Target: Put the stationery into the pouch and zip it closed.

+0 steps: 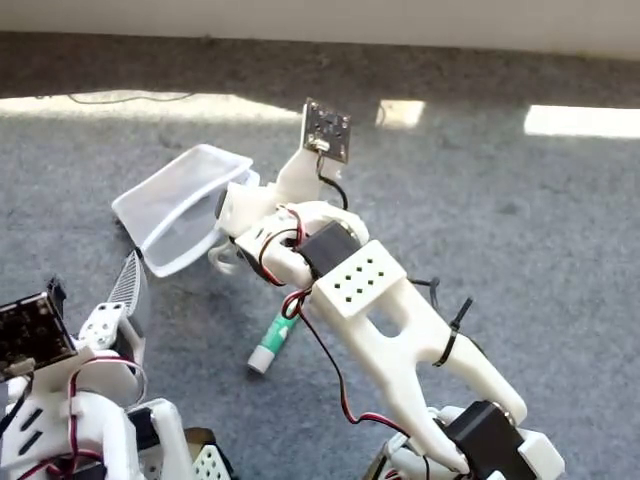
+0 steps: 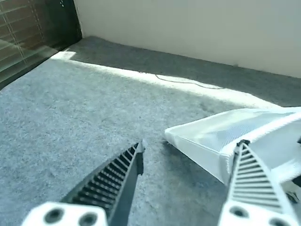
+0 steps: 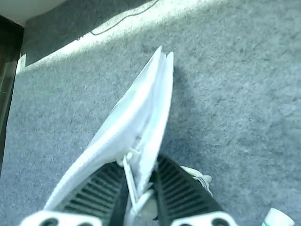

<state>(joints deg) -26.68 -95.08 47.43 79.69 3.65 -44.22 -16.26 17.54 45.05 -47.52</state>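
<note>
A translucent white pouch [image 1: 180, 205] is held tilted above the grey carpet, edge-on in the right wrist view [image 3: 141, 117]. My right gripper [image 1: 228, 235] is shut on the pouch's near edge, its ribbed fingers [image 3: 181, 188] pressing either side of the zipper strip. A green and white marker [image 1: 272, 342] lies on the carpet under the right arm; its cap [image 3: 277, 219] peeks into the right wrist view. My left gripper [image 2: 186, 162] is open at the front left, close to the pouch's corner [image 2: 207, 139], with nothing between its fingers [image 2: 113, 176].
Grey carpet [image 1: 520, 230] covers the whole floor, with sunlit patches [image 1: 580, 120] along the far wall. A thin cable [image 2: 188, 82] lies by the wall. The right arm's body [image 1: 400, 320] spans the middle front.
</note>
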